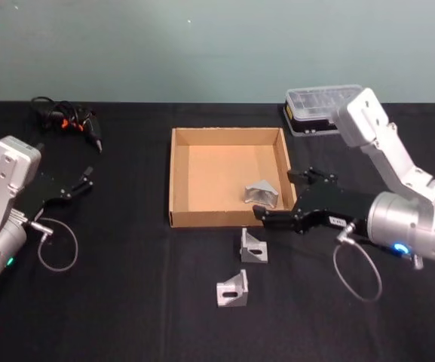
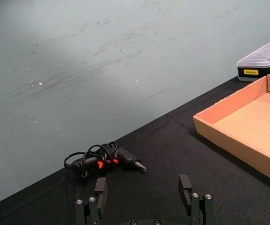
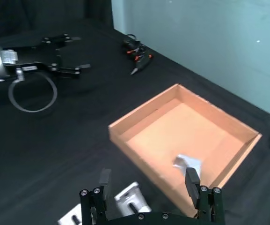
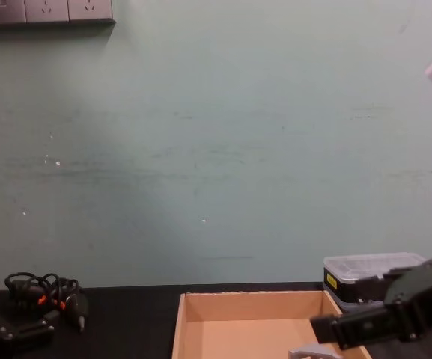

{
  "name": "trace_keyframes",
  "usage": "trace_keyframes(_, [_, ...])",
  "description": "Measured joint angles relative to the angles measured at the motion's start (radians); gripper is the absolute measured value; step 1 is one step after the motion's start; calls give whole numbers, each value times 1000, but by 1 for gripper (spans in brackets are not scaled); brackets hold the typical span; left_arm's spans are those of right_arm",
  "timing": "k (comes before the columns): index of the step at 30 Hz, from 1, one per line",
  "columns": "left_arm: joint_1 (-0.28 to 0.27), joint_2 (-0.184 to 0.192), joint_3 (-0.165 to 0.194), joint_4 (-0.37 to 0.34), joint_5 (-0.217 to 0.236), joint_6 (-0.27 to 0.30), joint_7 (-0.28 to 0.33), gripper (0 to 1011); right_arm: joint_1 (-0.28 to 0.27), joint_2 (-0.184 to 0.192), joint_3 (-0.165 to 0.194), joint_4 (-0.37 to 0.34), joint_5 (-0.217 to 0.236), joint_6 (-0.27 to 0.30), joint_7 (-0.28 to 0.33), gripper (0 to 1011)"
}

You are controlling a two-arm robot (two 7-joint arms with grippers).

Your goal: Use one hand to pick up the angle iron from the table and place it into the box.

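The tan cardboard box sits mid-table. One grey angle iron lies inside it near the front right corner; it shows too in the right wrist view and the chest view. Two more angle irons lie on the black table just in front of the box. My right gripper is open and holds nothing. It hovers over the box's front right corner, with the boxed angle iron just beyond one finger. The left gripper stands open and parked at the far left.
A black tool with a coiled cable lies at the back left. A black case with a clear lid stands behind the box's right corner. Cable loops hang from each wrist.
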Motion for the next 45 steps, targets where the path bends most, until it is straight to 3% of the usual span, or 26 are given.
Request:
trace_keyframes(10, [0,0,0,0,0,0,0,1000,-103,32,42,-105,113,83,2,1003])
trace_keyframes(17, [0,0,0,0,0,0,0,1000,-151,41,45,-129,159,118,-2,1003])
trace_keyframes(29, [0,0,0,0,0,0,0,1000,-173,43,-14,-103,170,137,-32,1003])
trace_keyframes(45, [0,0,0,0,0,0,0,1000,-137,-12,-71,-43,187,160,-117,1003])
